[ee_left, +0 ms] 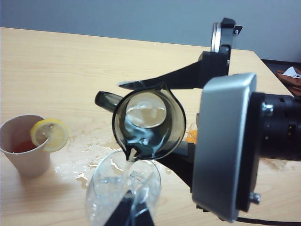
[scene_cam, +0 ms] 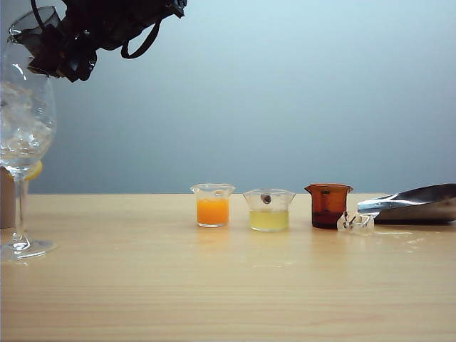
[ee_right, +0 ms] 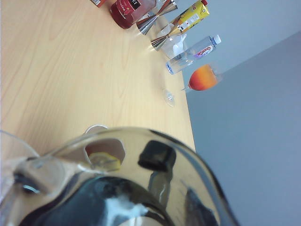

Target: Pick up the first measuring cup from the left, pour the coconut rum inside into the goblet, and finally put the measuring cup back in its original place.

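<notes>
Right gripper (ee_left: 162, 117) clamped on the measuring cup (ee_left: 149, 121), tipped over the goblet (ee_left: 123, 188) — coconut rum (ee_left: 130, 157) streaming in. Left gripper — empty.

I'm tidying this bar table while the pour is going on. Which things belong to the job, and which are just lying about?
In use:
- measuring cup, tilted in the right gripper
- coconut rum running out of it
- goblet with ice

Lying about:
- orange cup
- yellow cup
- amber cup
- metal scoop
- paper cup with lemon
- bottles
</notes>
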`<state>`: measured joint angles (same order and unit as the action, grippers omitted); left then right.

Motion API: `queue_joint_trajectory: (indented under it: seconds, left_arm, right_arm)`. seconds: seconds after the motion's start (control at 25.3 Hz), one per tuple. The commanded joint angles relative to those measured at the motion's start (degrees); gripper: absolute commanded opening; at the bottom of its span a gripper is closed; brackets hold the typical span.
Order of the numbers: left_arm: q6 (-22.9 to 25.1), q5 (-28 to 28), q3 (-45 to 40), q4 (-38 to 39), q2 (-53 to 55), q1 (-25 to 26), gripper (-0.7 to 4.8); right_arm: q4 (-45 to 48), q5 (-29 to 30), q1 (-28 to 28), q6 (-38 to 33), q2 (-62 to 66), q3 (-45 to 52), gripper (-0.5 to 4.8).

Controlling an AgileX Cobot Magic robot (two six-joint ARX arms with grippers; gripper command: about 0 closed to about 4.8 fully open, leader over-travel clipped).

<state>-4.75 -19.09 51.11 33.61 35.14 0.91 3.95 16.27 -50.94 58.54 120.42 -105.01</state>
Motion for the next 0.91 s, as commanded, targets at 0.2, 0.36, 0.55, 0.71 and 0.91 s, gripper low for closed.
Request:
queue_joint_trajectory:
  seconds: [0.2,0.36,0.55,0.71,0.91]
  left_arm:
    - [0.00,-0.22,0.24,-0.42,-0.20,-0.07,-0.05]
    - [0.00,-0.22,0.24,-0.42,-0.20,-0.13,-0.05]
    - [0.00,-0.24,0.24,0.00,-0.20,-0.13,-0.05]
    - [0.02,-0.04,0.24,0.63,-0.20,-0.13,-0.05]
    - [0.00,-0.09,0.26,2.32,-0.20,-0.11,-0.05]
  right_arm:
    - [1.44,-1.11,-0.22,2.03,-0.72,-0.24,-0.01]
    - [1.46,-1.11,-0.24,3.72,-0.72,-0.24,-0.01]
    - [1.49,-1.14,-0.24,5.53,-0.74,-0.24,-0.01]
    - [1.70,-1.16,-0.24,6.45,-0.72,-0.24,-0.01]
    - [2.49,-1.36,-0.24,8.22,-0.72,-0.24,-0.01]
